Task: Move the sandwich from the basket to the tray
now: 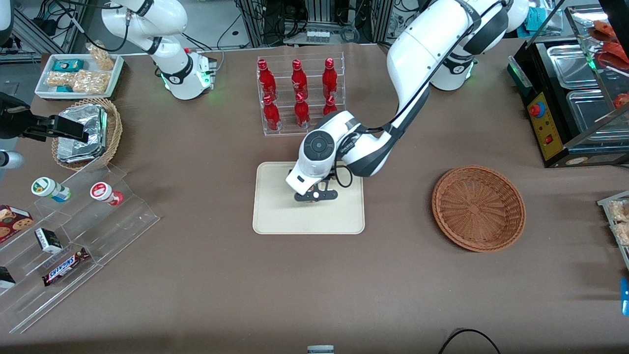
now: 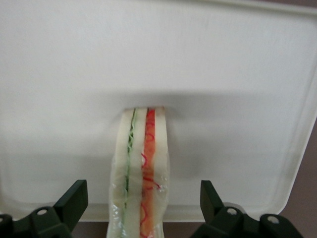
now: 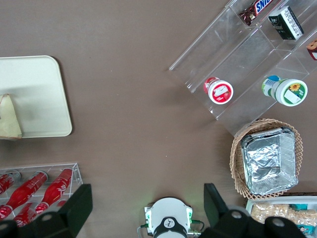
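Front view: left arm's black two-finger gripper [image 1: 315,195] low over centre frame.
Fingers: spread apart [image 2: 74,198], clear of the bread on both sides.
Sandwich: pale triangular wedge with green and orange-pink filling [image 2: 141,173], standing on edge between the fingers.
Tray: flat beige rounded rectangle [image 1: 275,216], sandwich resting on it.
Basket: shallow reddish-brown wicker round [image 1: 478,208], right of centre, well apart.

Desk [image 1: 206,275] brown. Six red bottles [image 1: 296,93] in a clear rack. Foil packs in tan wicker basket [image 1: 114,129] toward parked arm's end; clear stepped shelf [image 1: 88,231] nearer the front camera, holding Snickers bar [image 1: 65,266].
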Controlling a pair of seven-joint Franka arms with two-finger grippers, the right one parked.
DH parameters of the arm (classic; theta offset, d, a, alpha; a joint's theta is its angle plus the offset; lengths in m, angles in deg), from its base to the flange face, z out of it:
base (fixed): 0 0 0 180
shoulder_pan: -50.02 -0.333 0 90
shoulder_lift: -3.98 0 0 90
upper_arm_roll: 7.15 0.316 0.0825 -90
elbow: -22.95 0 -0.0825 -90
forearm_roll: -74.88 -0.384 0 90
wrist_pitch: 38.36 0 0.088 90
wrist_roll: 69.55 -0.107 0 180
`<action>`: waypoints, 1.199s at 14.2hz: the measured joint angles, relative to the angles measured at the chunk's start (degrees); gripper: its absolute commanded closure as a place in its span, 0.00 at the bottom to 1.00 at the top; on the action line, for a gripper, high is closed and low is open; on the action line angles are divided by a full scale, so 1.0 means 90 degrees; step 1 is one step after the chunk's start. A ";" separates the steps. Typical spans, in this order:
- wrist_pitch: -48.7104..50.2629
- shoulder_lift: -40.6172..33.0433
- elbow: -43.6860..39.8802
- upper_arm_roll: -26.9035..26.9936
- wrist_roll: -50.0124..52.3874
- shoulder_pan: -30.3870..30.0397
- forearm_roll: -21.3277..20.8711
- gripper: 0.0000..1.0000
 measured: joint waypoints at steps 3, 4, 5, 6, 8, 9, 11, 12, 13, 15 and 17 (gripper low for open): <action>0.0610 -0.0507 -0.0120 0.0353 0.0000 -0.0012 -0.0026 0.00; 0.0942 -0.0762 -0.0122 0.0510 0.0000 -0.0035 -0.0026 0.00; 0.1333 -0.1039 -0.0112 0.0630 0.0000 -0.0099 -0.0028 0.00; 0.1687 -0.1308 -0.0081 0.0702 0.0000 -0.0215 -0.0033 0.00; 0.2252 -0.1859 0.0060 0.0748 -0.0078 -0.0623 -0.0059 0.00; 0.2585 -0.2140 0.0123 0.0756 -0.0287 -0.0906 -0.0058 0.00; 0.3241 -0.2622 0.0177 0.0766 -0.0898 -0.1521 0.0041 0.00; 0.3533 -0.2838 0.0196 0.0777 -0.1189 -0.1822 0.0114 0.00; 0.3819 -0.3039 0.0216 0.0784 -0.1499 -0.2136 0.0164 0.00; 0.4394 -0.3393 0.0241 0.0797 -0.2382 -0.2864 0.0319 0.00; 0.4837 -0.3638 0.0263 0.0807 -0.3326 -0.3618 0.0389 0.00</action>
